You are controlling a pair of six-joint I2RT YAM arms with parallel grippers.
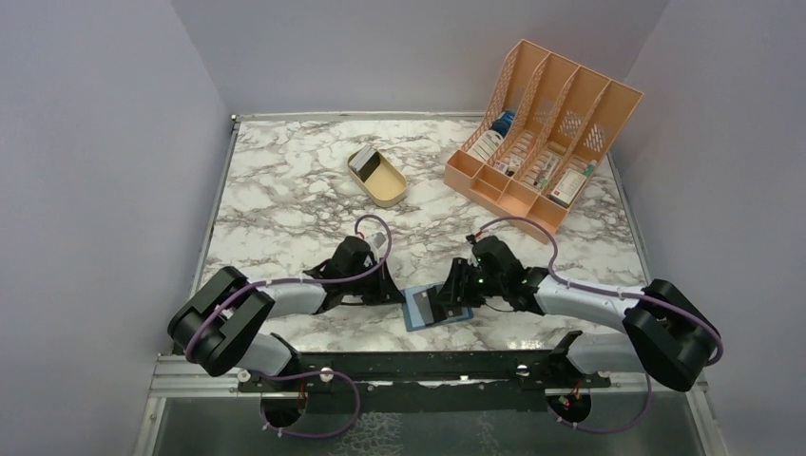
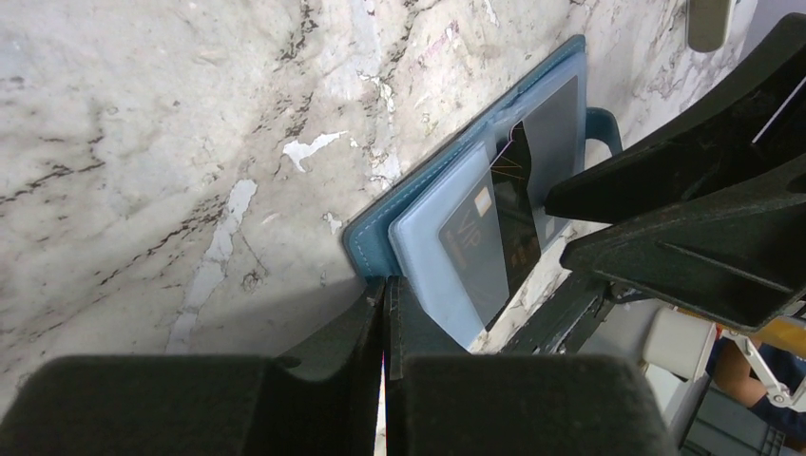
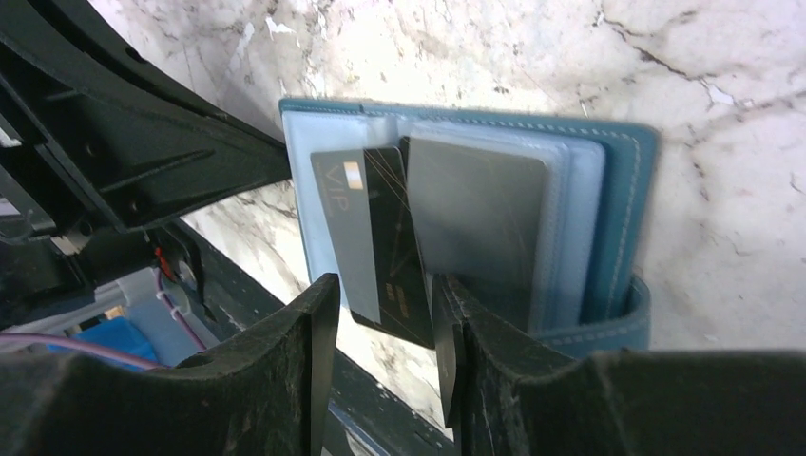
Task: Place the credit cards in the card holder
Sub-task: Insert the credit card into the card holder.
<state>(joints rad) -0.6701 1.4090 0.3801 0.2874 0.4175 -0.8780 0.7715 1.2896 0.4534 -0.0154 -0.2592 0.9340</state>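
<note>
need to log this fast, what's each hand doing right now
left hand: closed, pinching the edge of the card holder.
right hand: partly open around a dark card; a firm grip cannot be told.

Two robot arms, matched pair: pale grey-white tubular link shells running between bulky matte black joint housings. Purple cables (image 1: 285, 283) are looping out of each forearm, trailing along the links and curling under the bases. Small green indicator lights (image 1: 482, 281) are glowing on the right wrist housing. Black two-finger left gripper (image 2: 385, 313) and black two-finger right gripper (image 3: 380, 351): broad, flat-sided, coarse-textured moulded plastic fingers. Black base rail (image 1: 418, 366) is showing screw heads along its length.
</note>
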